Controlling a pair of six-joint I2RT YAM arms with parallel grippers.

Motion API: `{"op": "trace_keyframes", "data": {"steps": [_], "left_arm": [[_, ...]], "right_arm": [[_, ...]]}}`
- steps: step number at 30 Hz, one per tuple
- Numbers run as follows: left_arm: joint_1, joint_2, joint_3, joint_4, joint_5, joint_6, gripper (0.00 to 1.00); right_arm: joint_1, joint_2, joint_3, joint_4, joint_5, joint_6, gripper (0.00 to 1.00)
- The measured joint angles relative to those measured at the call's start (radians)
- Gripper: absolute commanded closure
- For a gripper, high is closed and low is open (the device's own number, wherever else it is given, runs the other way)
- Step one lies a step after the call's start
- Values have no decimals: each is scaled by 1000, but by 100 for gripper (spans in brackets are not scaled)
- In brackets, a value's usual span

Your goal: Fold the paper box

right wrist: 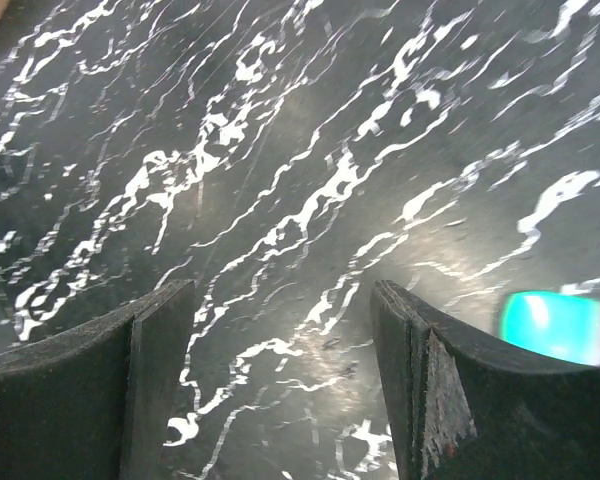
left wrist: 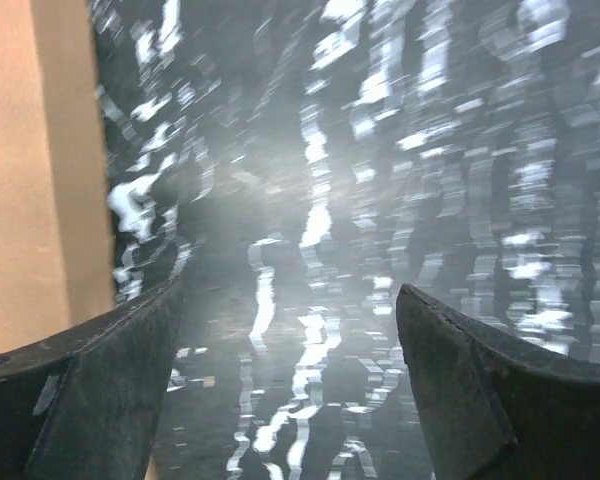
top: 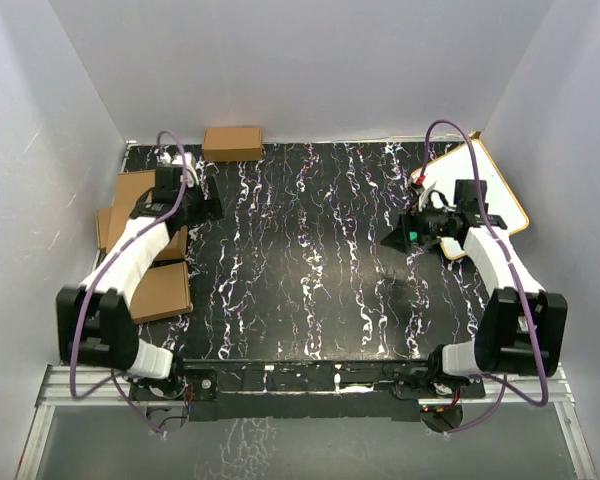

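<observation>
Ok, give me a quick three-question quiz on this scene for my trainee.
1. True or false: the left gripper and the right gripper are both open and empty.
2. Where is the paper box? A) flat at the left edge of the table; B) mid-table; C) in the right gripper.
3. What sits at the table's far edge, left of centre?
Key: 1 true; 2 A; 3 a small brown cardboard box.

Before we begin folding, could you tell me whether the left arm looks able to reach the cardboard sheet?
Probably yes: the left gripper hovers open and empty right beside the paper box, which lies flat, and nothing stands between them.
</observation>
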Motion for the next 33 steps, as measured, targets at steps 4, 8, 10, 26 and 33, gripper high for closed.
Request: {"op": "trace_keyframes", "data": {"steps": [4, 8, 10, 26, 33], "left_arm": [[0, -262, -78, 121, 183, -74, 3], [2, -491, -196, 260, 343, -159, 3], [5, -568, -239, 303, 401, -202, 3], [10, -616, -128, 231, 565, -329, 3], [11, -627, -105, 207, 578, -344, 3]], "right_arm": [[-5, -105, 84, -47, 74, -76, 1], [-14, -200, 204, -70, 119, -93, 2], [-17, -220, 281, -73, 135, -55, 2], [-19, -373, 447, -6, 227, 377, 1], [-19, -398, 451, -8, 323, 496, 1]]}}
